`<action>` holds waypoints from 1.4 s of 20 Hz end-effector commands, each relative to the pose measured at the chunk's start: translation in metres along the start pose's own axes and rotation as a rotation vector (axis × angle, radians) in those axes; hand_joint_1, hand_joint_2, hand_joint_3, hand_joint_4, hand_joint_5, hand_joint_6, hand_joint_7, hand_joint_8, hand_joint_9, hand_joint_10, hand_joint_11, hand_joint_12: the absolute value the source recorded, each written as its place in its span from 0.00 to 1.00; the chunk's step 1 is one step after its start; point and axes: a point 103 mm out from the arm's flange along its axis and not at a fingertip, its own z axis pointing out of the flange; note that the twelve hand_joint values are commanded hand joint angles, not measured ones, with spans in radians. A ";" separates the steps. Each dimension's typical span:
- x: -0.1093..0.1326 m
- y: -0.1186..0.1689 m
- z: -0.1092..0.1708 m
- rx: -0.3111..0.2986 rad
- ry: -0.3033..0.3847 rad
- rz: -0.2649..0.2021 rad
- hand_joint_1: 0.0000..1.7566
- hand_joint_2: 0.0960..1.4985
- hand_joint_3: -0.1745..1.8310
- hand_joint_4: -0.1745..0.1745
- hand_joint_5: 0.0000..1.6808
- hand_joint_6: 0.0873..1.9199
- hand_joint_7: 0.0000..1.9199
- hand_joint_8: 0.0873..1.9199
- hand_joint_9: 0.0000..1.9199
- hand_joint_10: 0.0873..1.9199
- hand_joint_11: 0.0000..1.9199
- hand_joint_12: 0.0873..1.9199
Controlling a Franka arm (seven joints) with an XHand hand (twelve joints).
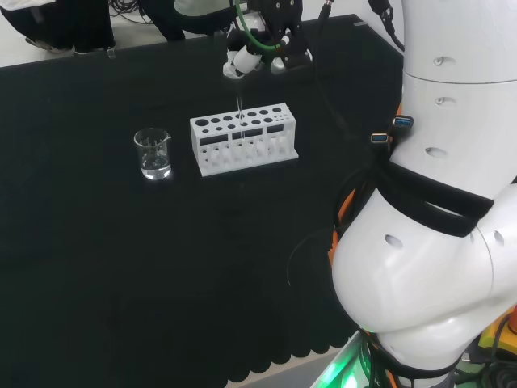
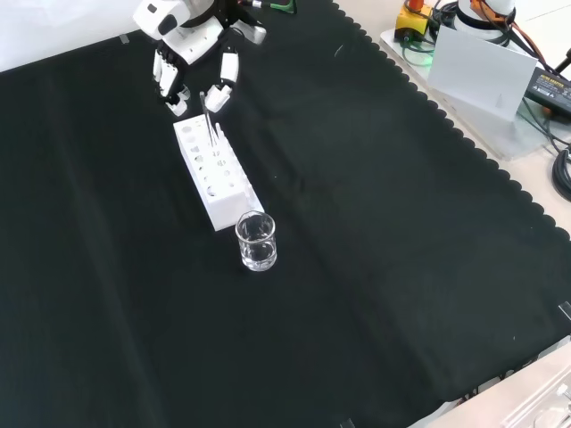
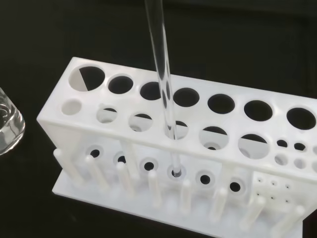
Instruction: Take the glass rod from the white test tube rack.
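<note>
Near to far, front view: a small clear beaker (image 2: 256, 242) stands at centre frame, just beside the near end of the white test tube rack (image 2: 214, 176), which runs up toward the upper left. The glass rod (image 3: 163, 84) stands nearly upright in a hole of the rack's front row, its lower tip seated in a socket of the base, as the wrist view shows; this keeps it steady for a grasp from above. The hand (image 2: 192, 55) hangs over the rack's far end, fingers pointing down around the rod's top; whether they touch it cannot be told. The worktop (image 2: 375, 267) is bare to the right, and the space above the rack is free for lifting the rod.
</note>
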 end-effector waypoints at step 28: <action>0.017 -0.021 -0.039 -0.275 -0.019 0.007 0.67 0.47 0.42 0.00 0.64 0.50 0.81 0.46 0.91 0.38 0.94 0.28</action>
